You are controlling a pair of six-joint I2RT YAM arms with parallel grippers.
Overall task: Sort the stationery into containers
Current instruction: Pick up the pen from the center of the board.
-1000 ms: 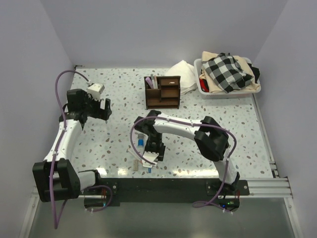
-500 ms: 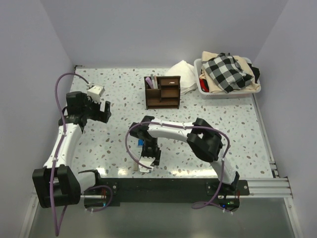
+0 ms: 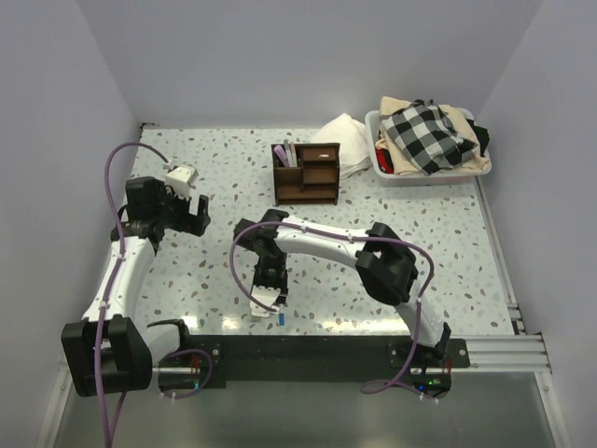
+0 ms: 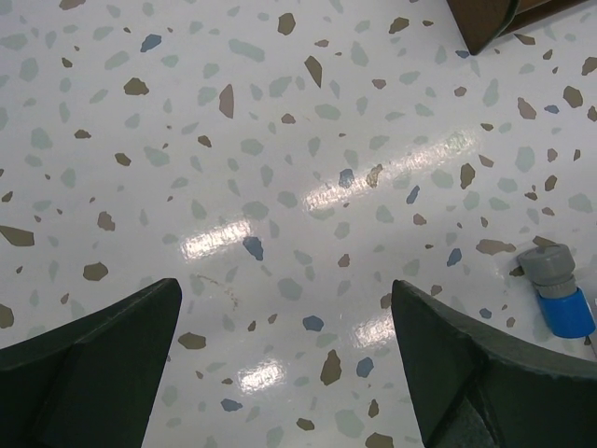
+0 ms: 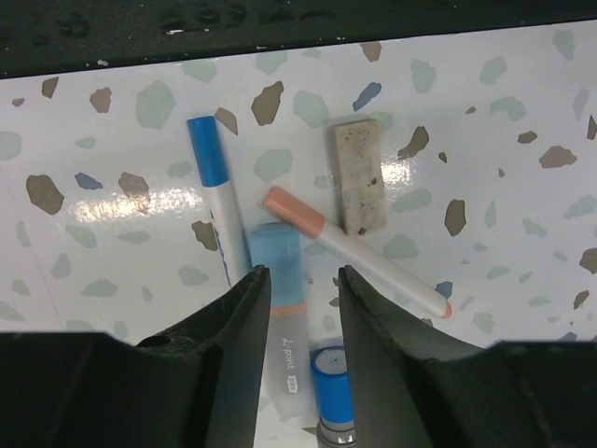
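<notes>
The left arm [image 3: 119, 271] and right arm [image 3: 322, 235] are wearing glossy white link shells between chunky black joint housings. Each is trailing a looping purple cable [image 3: 231, 266]. A small white camera block [image 3: 179, 174] is capping the left wrist, and dark, blunt, wedge-shaped fingers [image 4: 93, 364] are showing below.

Top external: high above and behind the arm bases, facing down and forward; far off, taking in the whole table [image 3: 420, 271].
Left wrist: just behind the left gripper [image 4: 284, 373], facing down between its spread fingers; close to the table top; organizer [image 4: 485, 19] corner ahead and right of the fingers.
Right wrist: behind the right gripper [image 5: 303, 336], facing down at a slant; very close; pens [image 5: 216, 201] between and ahead of the fingertips.
Shared: the organizer [image 3: 306, 174] shows in the top and left wrist views.
</notes>
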